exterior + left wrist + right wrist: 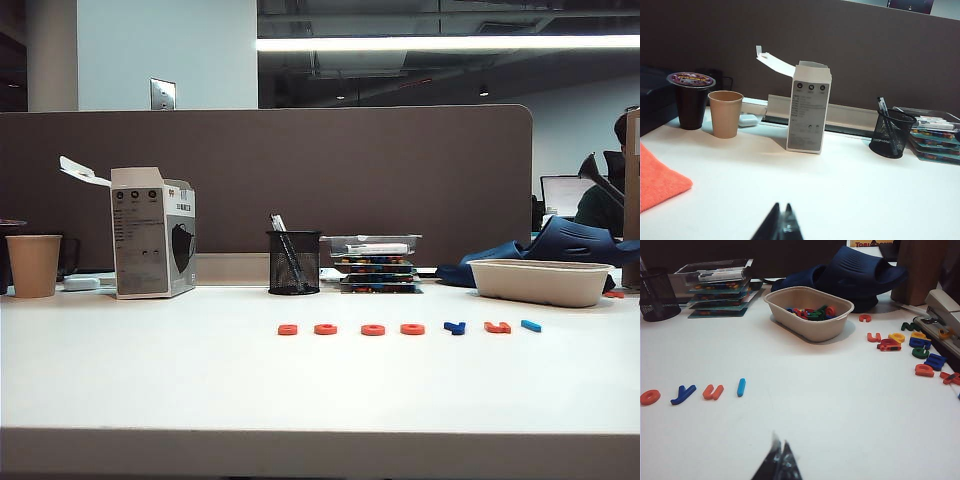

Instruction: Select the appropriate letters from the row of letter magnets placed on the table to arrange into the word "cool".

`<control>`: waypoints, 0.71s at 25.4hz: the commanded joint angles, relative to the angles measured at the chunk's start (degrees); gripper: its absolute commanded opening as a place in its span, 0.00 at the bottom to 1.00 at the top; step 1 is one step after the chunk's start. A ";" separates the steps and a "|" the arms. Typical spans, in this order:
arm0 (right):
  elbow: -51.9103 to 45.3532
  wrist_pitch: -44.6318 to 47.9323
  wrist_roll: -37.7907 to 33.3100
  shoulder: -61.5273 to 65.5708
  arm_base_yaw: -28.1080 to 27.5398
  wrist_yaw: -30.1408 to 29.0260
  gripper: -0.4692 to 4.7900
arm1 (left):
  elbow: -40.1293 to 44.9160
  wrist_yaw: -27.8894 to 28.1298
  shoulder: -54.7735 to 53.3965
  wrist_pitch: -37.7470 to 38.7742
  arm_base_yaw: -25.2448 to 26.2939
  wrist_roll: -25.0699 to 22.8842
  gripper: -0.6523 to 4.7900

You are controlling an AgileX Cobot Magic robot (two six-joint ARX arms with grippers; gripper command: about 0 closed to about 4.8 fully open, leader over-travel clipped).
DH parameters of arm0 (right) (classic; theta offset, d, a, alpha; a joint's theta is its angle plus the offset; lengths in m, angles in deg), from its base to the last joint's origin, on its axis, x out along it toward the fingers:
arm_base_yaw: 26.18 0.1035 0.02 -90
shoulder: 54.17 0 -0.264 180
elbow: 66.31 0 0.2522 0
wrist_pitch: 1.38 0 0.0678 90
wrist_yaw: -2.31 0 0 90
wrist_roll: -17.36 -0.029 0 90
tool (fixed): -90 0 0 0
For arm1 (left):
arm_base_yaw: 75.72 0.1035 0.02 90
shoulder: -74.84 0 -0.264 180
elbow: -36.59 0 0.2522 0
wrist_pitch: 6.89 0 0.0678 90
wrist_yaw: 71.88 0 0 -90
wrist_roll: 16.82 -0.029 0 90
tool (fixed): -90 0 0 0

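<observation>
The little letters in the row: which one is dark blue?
The Y-shaped letter, third from the right end of the row. Five others are orange, and the end bar is light blue.

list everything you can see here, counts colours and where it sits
row of letter magnets: seven, five orange, one dark blue, one light blue, mid table
table: one, white
mesh pen cup: one, black, behind the row
mask box: one, white, flap open, back left
paper cup: one, tan, far left
lidded cup: one, dark, beside paper cup
tray: one, beige, back right, holds letters
loose letters: several, mixed colours, right of tray
left gripper: shut, above table
right gripper: shut, above table
</observation>
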 commanded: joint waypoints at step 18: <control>-0.24 1.33 -0.26 -0.46 0.07 -0.02 0.08 | -13.18 -5.84 -0.11 8.55 0.04 4.33 0.11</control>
